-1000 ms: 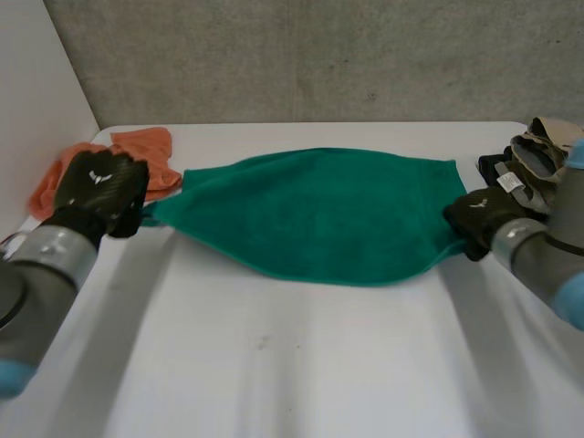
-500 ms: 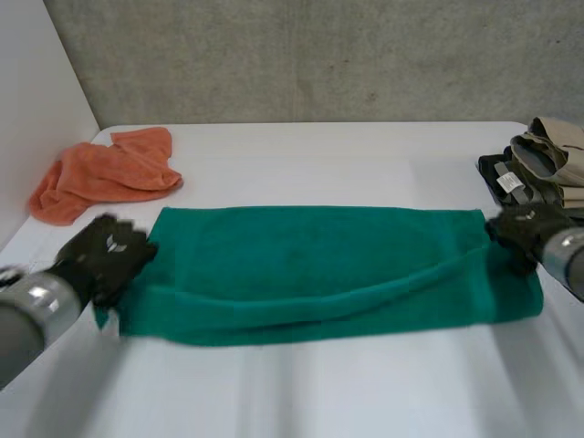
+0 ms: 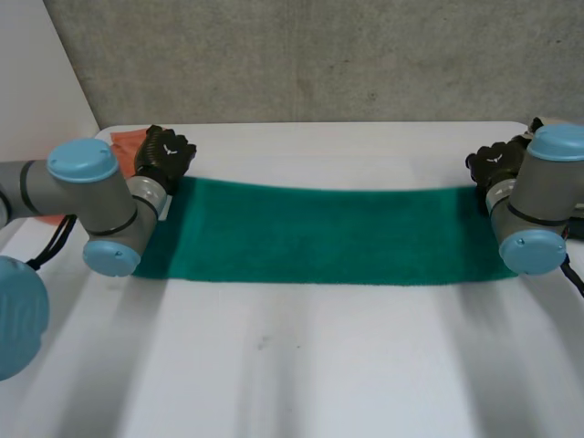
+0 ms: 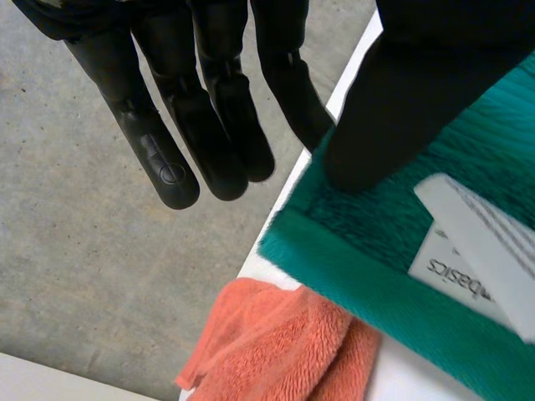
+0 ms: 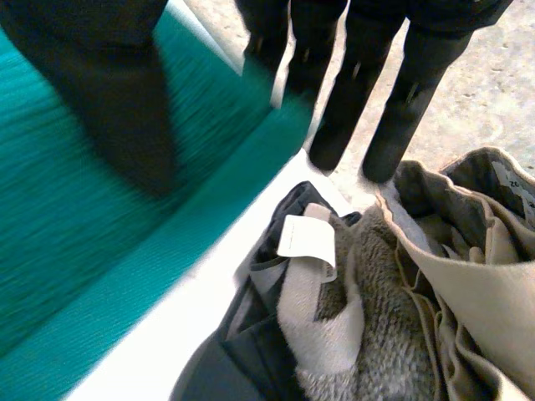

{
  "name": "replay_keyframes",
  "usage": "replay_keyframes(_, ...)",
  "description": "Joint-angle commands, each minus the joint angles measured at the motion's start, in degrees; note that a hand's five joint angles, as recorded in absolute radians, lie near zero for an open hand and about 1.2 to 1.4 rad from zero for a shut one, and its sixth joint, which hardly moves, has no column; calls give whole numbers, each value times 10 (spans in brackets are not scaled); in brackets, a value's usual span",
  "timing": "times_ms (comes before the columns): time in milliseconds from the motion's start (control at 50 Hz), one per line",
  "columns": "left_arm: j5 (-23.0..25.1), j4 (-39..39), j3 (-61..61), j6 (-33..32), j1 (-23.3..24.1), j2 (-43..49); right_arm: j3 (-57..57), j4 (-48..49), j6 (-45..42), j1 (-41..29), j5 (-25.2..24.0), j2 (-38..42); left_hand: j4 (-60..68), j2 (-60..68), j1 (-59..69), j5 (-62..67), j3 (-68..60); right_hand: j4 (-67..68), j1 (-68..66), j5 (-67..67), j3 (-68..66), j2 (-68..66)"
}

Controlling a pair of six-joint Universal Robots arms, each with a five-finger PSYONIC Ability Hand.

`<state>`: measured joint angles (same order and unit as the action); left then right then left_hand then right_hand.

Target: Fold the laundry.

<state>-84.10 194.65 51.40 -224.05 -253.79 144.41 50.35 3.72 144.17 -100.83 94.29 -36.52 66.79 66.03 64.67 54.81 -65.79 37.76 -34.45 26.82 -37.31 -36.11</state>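
The green towel [image 3: 319, 233] is being held with its far edge up off the white table [image 3: 301, 365], folded into a long band, with a white label [image 4: 476, 251] exposed at its far left corner. It is being flanked by the left hand [image 3: 164, 157] and the right hand [image 3: 493, 164] at its far corners. Both hands' fingers are being held straight and apart, with the thumbs over the cloth and its corners held between thumbs and fingers.

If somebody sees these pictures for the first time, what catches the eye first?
A long green towel is held across the white table, the left hand at one far corner, the right hand at the other. An orange cloth lies beside the left hand, a pile of beige and grey clothes beside the right.
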Motion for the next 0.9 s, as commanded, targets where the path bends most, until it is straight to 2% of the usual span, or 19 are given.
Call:
replay_keyframes(20, -2, 11, -24, 12, 20, 28, -56, -10, 3, -15, 51, 29, -496, -488, -474, -476, 486, -278, 245, -268, 273, 261)
replay_keyframes(40, -1, 12, -21, 12, 25, 28, -54, -11, 4, -24, 51, 23, -563, -556, -542, -544, 553, -278, 245, -268, 273, 261)
replay_keyframes(140, -5, 7, 18, 23, 45, -1, -9, -31, 20, -32, 43, -25, -568, -560, -547, -548, 558, -278, 245, -268, 273, 261)
replay_keyframes(200, -5, 4, 51, 40, 47, -51, 56, -58, 51, -29, 11, -75, -568, -560, -547, -548, 558, -278, 245, -268, 273, 261)
replay_keyframes(260, -2, 4, 115, 78, 48, -117, 111, -75, 74, -28, -22, -120, -568, -560, -547, -548, 558, -278, 245, -268, 273, 261)
replay_keyframes(360, 2, 4, 206, 165, 44, -211, 238, -103, 99, -4, -89, -216, -568, -560, -547, -548, 558, -171, 138, -161, 166, 154)
replay_keyframes(420, 12, 7, 282, 245, 39, -273, 303, -103, 93, 38, -114, -233, -568, -560, -547, -548, 558, -139, 106, -129, 134, 122)
replay_keyframes(500, 31, 13, 330, 294, 38, -308, 340, -86, 93, 68, -130, -233, -568, -560, -547, -548, 558, -132, 99, -123, 128, 116)
replay_keyframes(580, 45, 15, 356, 308, 39, -322, 351, -33, 89, 71, -135, -212, -568, -560, -547, -548, 558, -115, 82, -106, 111, 99)
replay_keyframes(660, 46, 15, 365, 308, 41, -324, 339, 17, 89, 72, -137, -170, -568, -560, -547, -548, 558, -30, -3, -20, 25, 13)
replay_keyframes(680, 46, 15, 365, 308, 41, -324, 334, 28, 86, 73, -137, -159, -568, -560, -547, -548, 558, 135, -168, 145, -140, -152)
replay_keyframes(700, 45, 15, 365, 308, 41, -324, 330, 33, 83, 73, -134, -155, -568, -560, -547, -548, 558, 375, -408, 385, -380, -392)
replay_keyframes(720, 45, 15, 366, 308, 41, -324, 327, 36, 80, 74, -127, -153, -568, -560, -547, -548, 558, 422, -455, 431, -426, -438)
replay_keyframes(840, 46, 14, 375, 308, 39, -341, 358, 40, 47, 107, -82, -176, -568, -560, -547, -548, 558, 422, -455, 432, -427, -439)
replay_keyframes(900, 46, 14, 382, 311, 38, -359, 395, 66, 3, 152, -77, -239, -568, -560, -547, -548, 558, 422, -455, 432, -427, -439)
